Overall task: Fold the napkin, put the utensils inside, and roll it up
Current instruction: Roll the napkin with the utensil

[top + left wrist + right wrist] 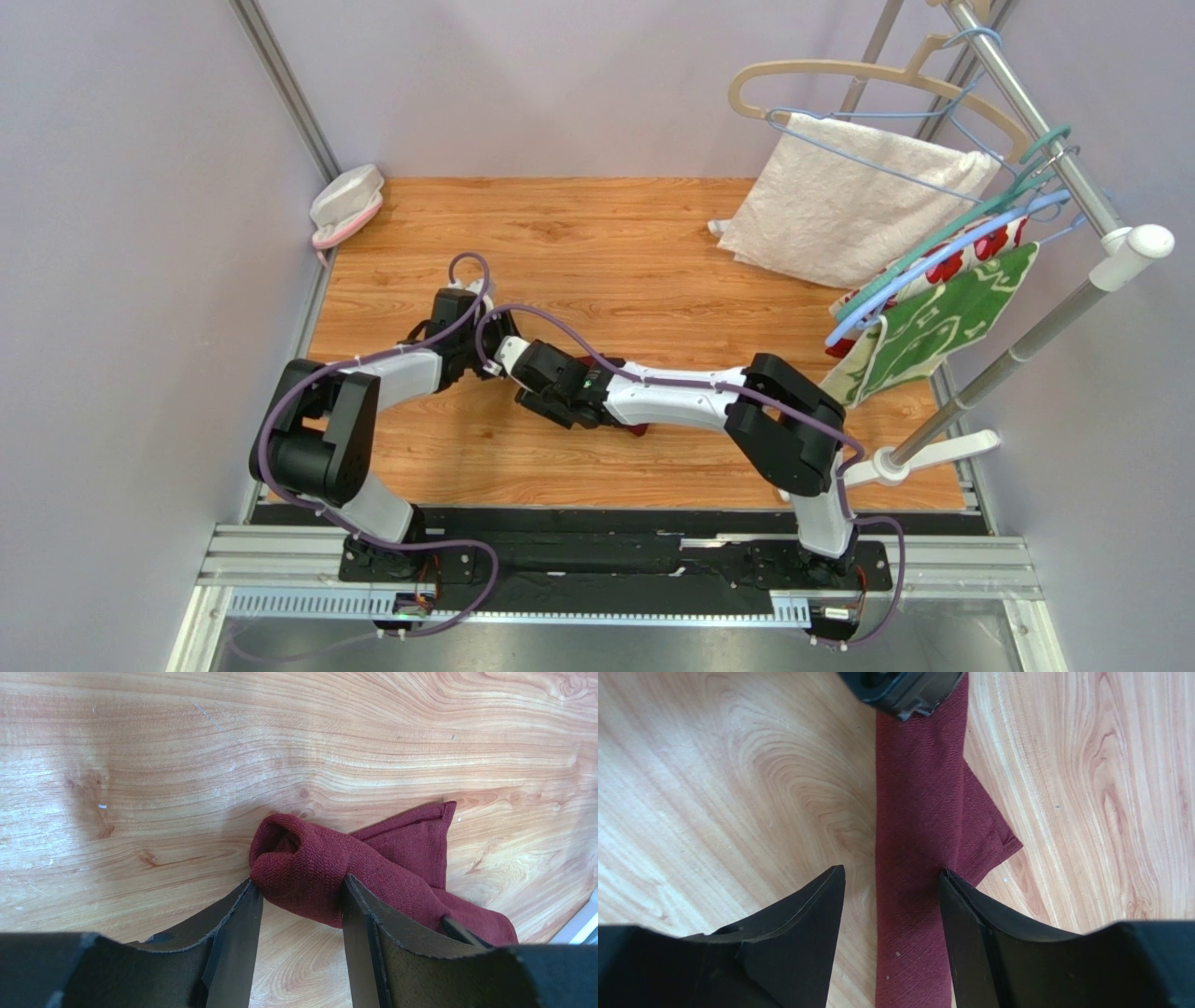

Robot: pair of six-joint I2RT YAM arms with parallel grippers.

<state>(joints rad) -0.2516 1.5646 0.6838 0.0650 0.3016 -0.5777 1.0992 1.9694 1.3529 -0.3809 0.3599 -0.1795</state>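
Observation:
The dark red napkin (pixel 316 871) lies rolled into a narrow bundle on the wooden table (pixel 631 252). In the top view only a sliver of the napkin (pixel 636 429) shows under the right arm. My left gripper (pixel 298 885) is open, its fingertips straddling the rolled end; a loose flap (pixel 421 836) sticks out behind. My right gripper (pixel 892 871) is open over the roll (pixel 917 812), the right finger (pixel 962 910) at its edge, the left finger clear of it. Both grippers meet mid-table, the left one (pixel 494 357) and the right one (pixel 536 392). No utensils are in view.
A white textured towel (pixel 856 196) hangs on a hanger at the back right. Red-and-green floral cloths (pixel 940 315) hang on a metal rack (pixel 1066 154) at the right edge. A pink-and-white object (pixel 347 203) sits at the back left corner. Grey walls close in both sides.

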